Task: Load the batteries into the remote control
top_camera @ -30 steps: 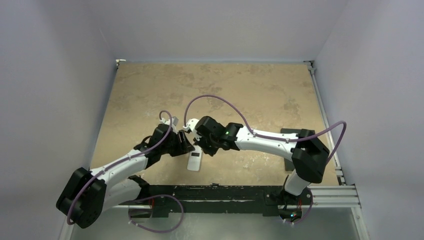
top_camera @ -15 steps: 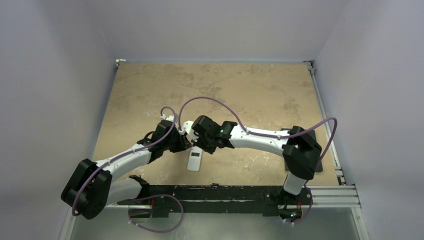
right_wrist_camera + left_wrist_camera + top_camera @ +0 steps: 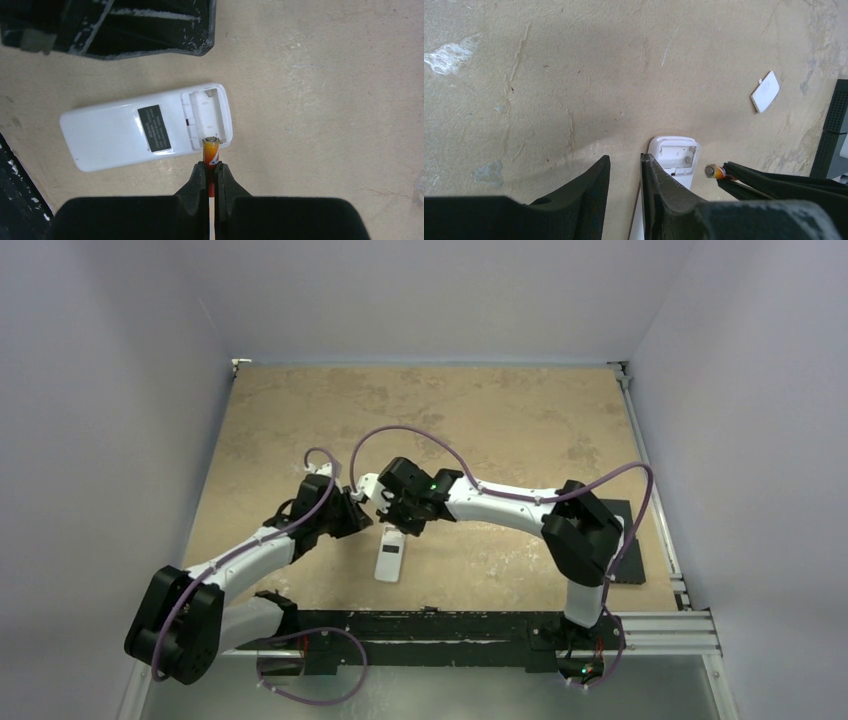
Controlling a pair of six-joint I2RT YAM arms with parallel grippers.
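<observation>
From above, we count two arms meeting over the tan table (image 3: 480, 410). One remote control (image 3: 389, 560) lies flat just in front of them, toward the bases. The left gripper (image 3: 358, 515) and the right gripper (image 3: 395, 525) hang close together at its far end, where the wrists hide their fingertips. One black pad (image 3: 632, 540) lies at the table's right edge.

In the left wrist view, we see the left gripper's fingers (image 3: 659, 185) a little apart with nothing between them, just beside the remote control's open bay. One battery (image 3: 714, 171), red-orange with a metal tip, sticks out of the right gripper beside that end. One loose white cover (image 3: 765, 91) lies well apart on the table.

In the right wrist view, the one remote control lies back up, with a dark label at its middle and the bay open. The right gripper is pinched on the one battery, whose tip sits at the bay's near edge; we cannot tell whether it touches. A scuffed black body (image 3: 125, 25) crowds the upper left corner.
</observation>
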